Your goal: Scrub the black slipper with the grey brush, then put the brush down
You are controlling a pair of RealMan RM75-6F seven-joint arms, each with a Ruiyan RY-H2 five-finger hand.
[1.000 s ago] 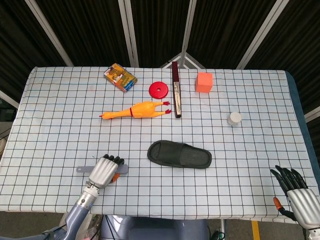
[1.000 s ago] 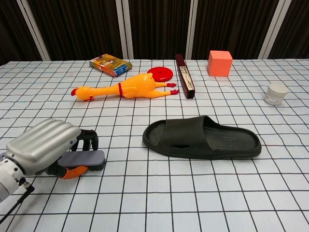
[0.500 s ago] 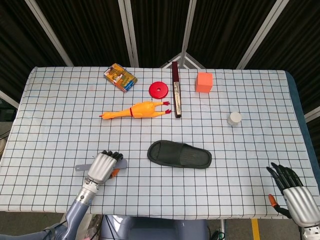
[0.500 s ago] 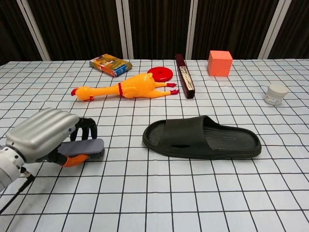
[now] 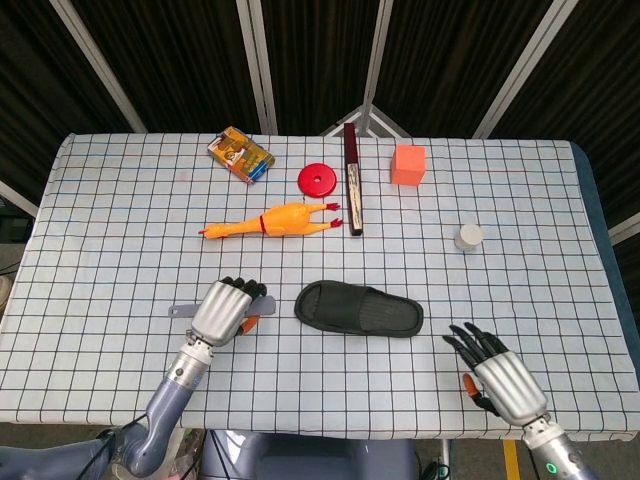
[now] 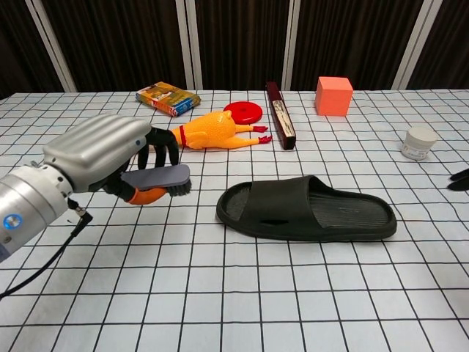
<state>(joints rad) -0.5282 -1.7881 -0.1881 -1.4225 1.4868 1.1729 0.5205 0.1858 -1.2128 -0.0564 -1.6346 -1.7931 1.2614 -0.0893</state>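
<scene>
**Brush held just left of the slipper**

From the head view, the left hand (image 5: 226, 309) grips the brush (image 5: 183, 310), whose grey handle sticks out to the left of the knuckles. The hand sits just beside the toe end of the slipper (image 5: 359, 309), not touching it. The slipper lies lengthwise near the middle of the table (image 5: 100, 240). The right hand (image 5: 500, 378) is near the front right edge, fingers spread, holding nothing. Farther back lie a rubber chicken (image 5: 273, 220), a red disc (image 5: 318, 180), a dark bar (image 5: 352, 178), an orange cube (image 5: 407, 165), a small box (image 5: 240, 154) and a white jar (image 5: 468, 237).

From the chest view, the left hand (image 6: 110, 155) holds the brush (image 6: 157, 180) lifted off the cloth, bristles down, fingers curled over its back. The slipper (image 6: 305, 209) rests flat, sole down, to its right with a gap between. Only dark fingertips (image 6: 460, 178) of the right hand show at the right edge. The chicken (image 6: 212, 131) lies behind the brush.
</scene>
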